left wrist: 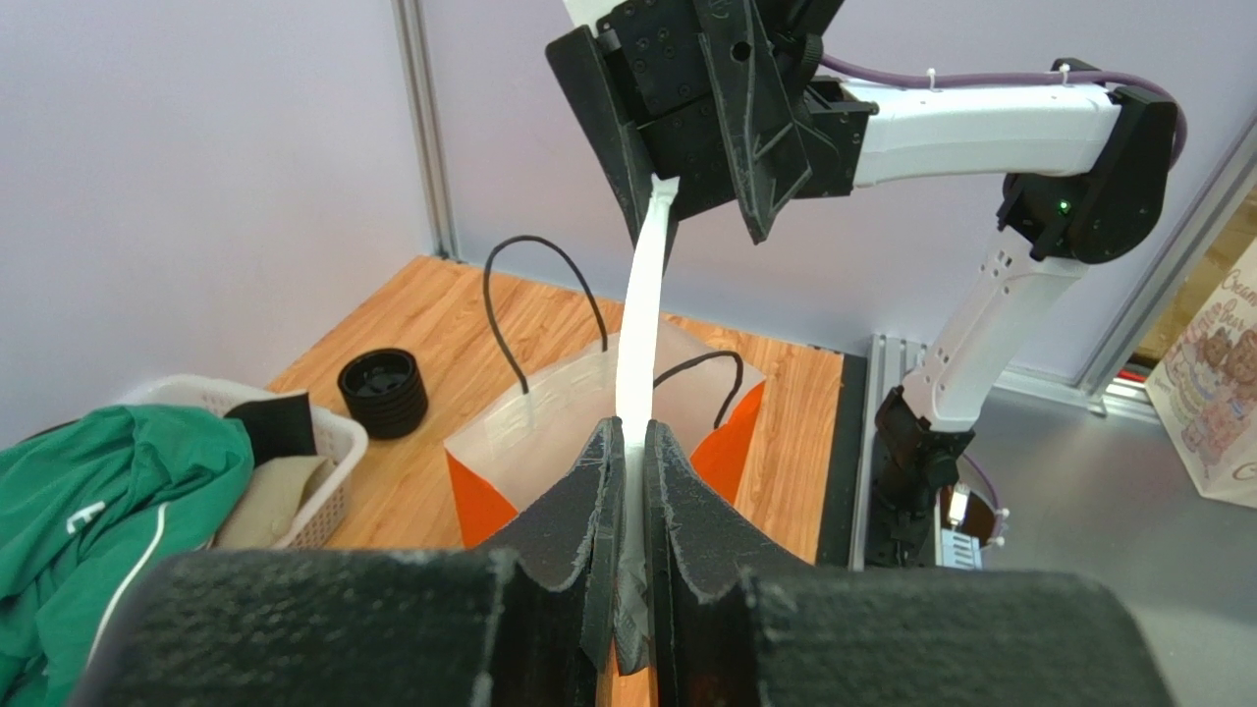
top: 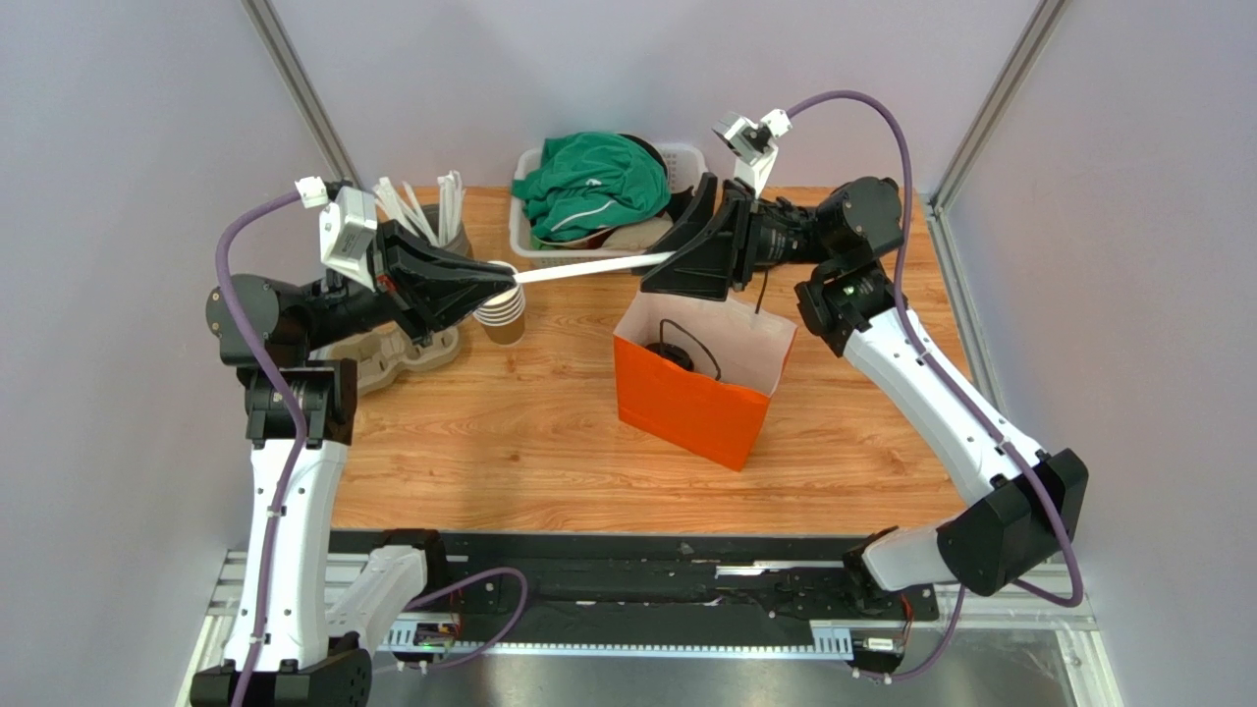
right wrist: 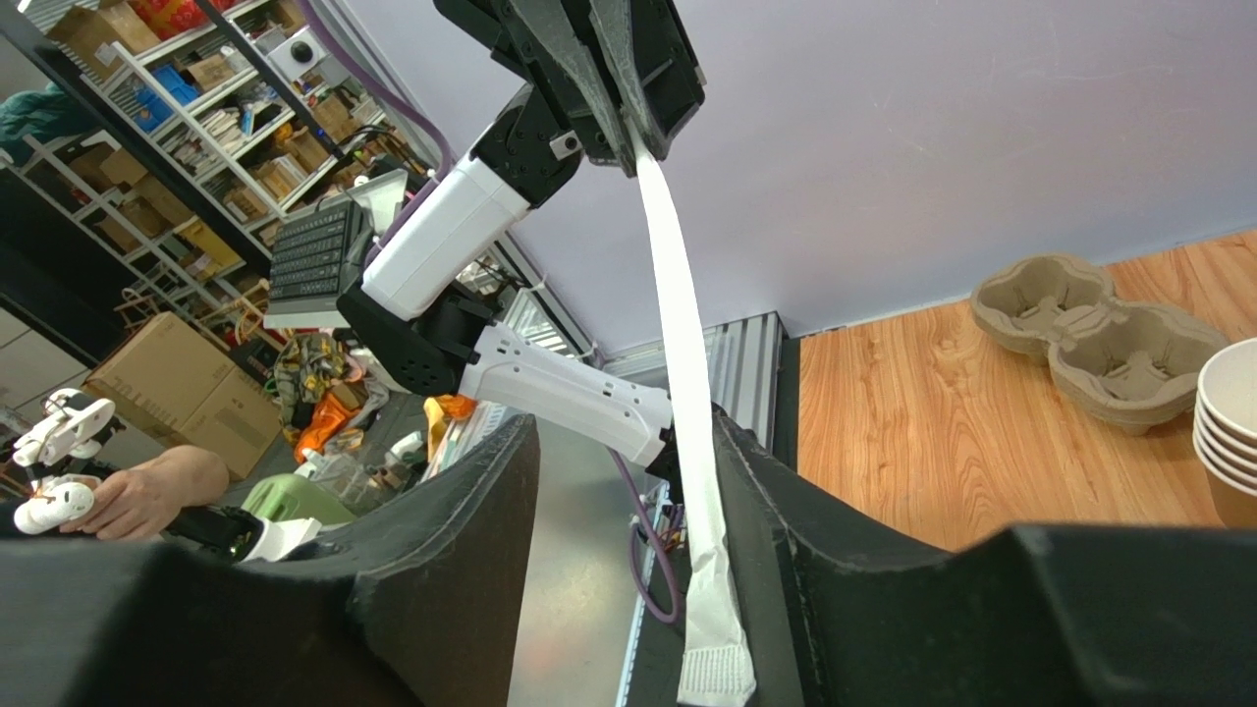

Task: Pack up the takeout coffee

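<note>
Pale grey walls (top: 620,59) enclose a wooden table (top: 487,457).

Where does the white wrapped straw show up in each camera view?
Top external: the white wrapped straw spans level between the left gripper and the right gripper, upper centre.
Left wrist: centre, rising from the shut left gripper to the right gripper.
Right wrist: centre, slanting down from the left gripper, leaning on one finger.
Shared landmark: the wooden table, in all three.
</note>
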`<state>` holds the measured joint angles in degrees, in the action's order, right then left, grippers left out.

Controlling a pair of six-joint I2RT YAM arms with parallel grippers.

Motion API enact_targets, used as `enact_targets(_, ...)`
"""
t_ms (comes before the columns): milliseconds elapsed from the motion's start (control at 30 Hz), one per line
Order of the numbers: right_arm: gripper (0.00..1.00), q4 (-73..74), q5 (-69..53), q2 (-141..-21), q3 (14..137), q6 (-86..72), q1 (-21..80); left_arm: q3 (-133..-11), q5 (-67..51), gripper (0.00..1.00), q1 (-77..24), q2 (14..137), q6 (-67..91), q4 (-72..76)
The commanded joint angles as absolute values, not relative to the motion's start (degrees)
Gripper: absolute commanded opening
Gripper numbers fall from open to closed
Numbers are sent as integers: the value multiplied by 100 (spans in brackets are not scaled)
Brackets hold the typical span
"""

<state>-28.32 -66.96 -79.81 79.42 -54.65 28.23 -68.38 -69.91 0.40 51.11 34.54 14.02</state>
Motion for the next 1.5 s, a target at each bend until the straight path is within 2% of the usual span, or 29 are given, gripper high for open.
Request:
enact_targets(0,44,-3199,-6706,-8077,8235,-5660,2883,-6794,-6899,11,26,5089,3270,1477)
enact_targets(200,39,-3208,-6697,-8183,8262,-5678,2883,-6768,-6873,11,18,5089,3191,1415)
enact_targets(500,24,-3146,-6688,-8191,8306,-5625,2892,-6767,-6847,13,18,5098,3129,1327)
enact_targets(667,22,-3129,-6697,-8218,8323,-5599,2892,-6768,-6847,14,26,5106,3076,1275)
enact_targets(800,17,-3111,-6706,-8244,8341,-5590,2892,-6759,-6838,16,26,5089,3032,1248)
enact_targets(967,10,-2962,-6706,-8235,8349,-5476,2892,-6750,-6812,27,26,5080,3006,1195)
enact_targets(1000,9,-2945,-6697,-8235,8358,-5467,2892,-6767,-6803,32,26,5071,2988,1169)
enact_targets(1033,9,-2918,-6697,-8218,8358,-5432,2900,-6759,-6785,41,18,5080,2980,1169)
enact_targets(1100,9,-2883,-6688,-8209,8358,-5405,2892,-6768,-6759,51,26,5063,2971,1134)
enact_targets(1133,9,-2813,-6688,-8200,8367,-5344,2892,-6768,-6724,60,18,5071,2953,1099)
enact_targets(1200,9,-2716,-6680,-8191,8376,-5256,2892,-6776,-6706,65,18,5080,2927,1055)
enact_targets(1233,9,-2603,-6680,-8174,8385,-5221,2900,-6785,-6689,73,18,5071,2918,1037)
enact_targets(1300,9,-2532,-6662,-8174,8376,-5107,2892,-6803,-6680,79,18,5071,2927,1028)
enact_targets(1367,9,-2365,-6636,-8148,8385,-4932,2892,-6820,-6671,91,18,5071,2927,993)
enact_targets(1467,9,-1725,-6548,-8104,8481,-4519,2883,-6847,-6671,92,18,5036,2900,923)
